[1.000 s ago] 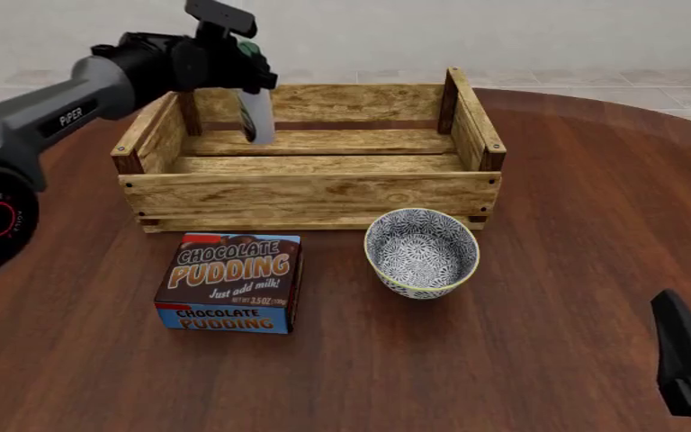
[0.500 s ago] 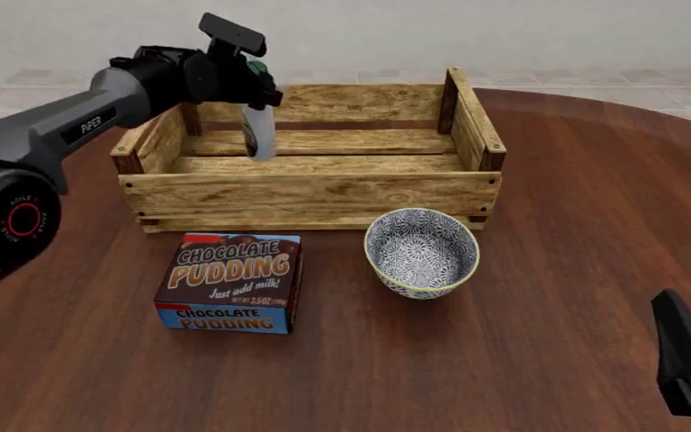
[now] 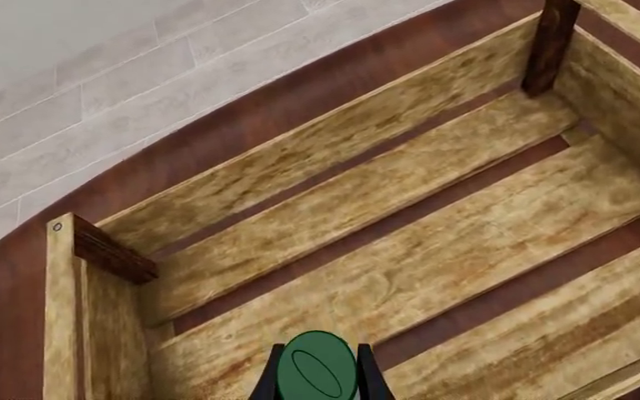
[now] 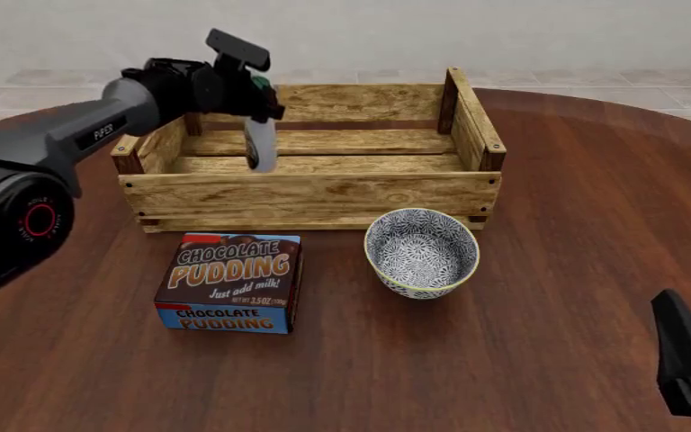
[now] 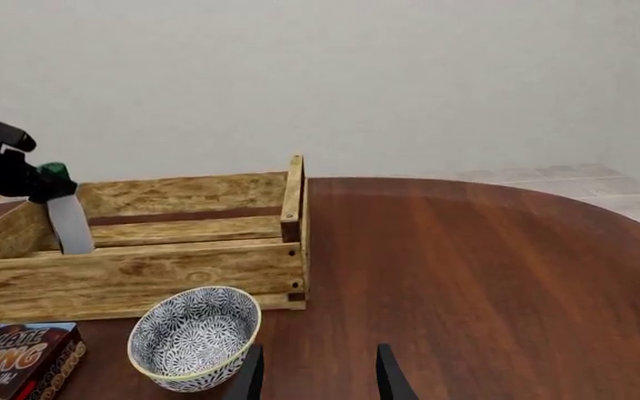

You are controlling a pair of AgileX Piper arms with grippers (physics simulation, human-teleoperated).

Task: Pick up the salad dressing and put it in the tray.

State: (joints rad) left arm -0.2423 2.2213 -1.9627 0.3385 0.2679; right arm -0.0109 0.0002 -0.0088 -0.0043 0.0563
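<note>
We see the left gripper [image 4: 253, 93] clamped on the salad dressing [image 4: 259, 144] at its dark green cap — the bottle hangs upright below the jaws, over the left end of the tray [image 4: 321, 193]. The right gripper [image 5: 316, 375] sits well away from the bowl [image 5: 194, 335], jaws apart — holding nothing.

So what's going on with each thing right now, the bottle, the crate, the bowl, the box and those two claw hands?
salad dressing: held by its cap, hanging upright inside the crate, base not visibly resting on the slats.
tray: upright on the table, nothing seen lying in it.
left gripper: shut on the bottle's green cap.
right gripper: open, holding nothing.
bowl: upright, looks empty.
pudding box: lying flat, closed.
</note>
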